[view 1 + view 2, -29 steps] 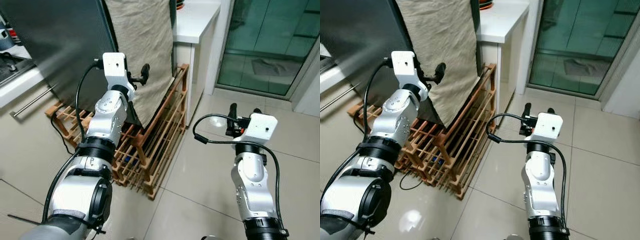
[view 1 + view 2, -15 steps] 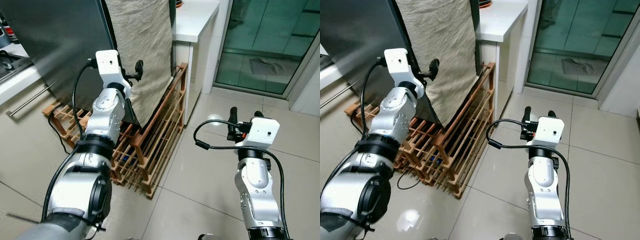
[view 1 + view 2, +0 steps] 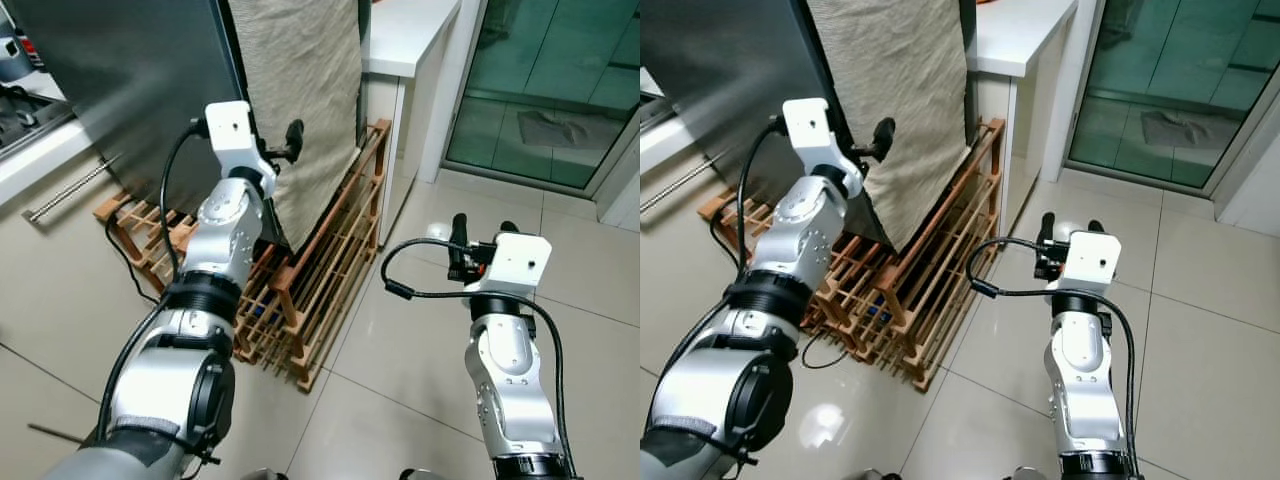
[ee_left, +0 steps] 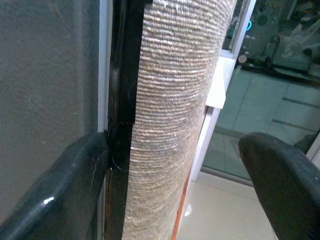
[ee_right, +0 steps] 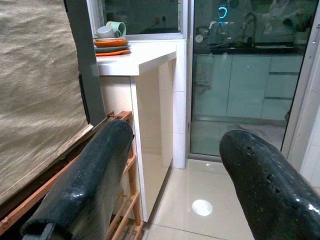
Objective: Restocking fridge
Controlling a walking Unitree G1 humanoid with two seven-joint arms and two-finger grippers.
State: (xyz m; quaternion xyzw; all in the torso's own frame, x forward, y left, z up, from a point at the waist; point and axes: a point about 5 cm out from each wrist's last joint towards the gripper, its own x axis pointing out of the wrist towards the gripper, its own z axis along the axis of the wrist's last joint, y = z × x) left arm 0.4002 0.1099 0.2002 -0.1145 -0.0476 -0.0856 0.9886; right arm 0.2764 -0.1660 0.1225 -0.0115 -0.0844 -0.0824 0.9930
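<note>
Camera's swung a touch left while the left gripper, fingers spread, straddles the cloth-draped fridge door edge, so hook one finger behind that edge before pulling; right gripper hangs spread over the floor.

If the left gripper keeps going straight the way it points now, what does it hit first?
Most likely the beige cloth hanging on the dark fridge's side. The left gripper, fingers open, straddles the fridge's black corner edge; one finger looks already against the edge. How much gap remains ahead is unclear.
</note>
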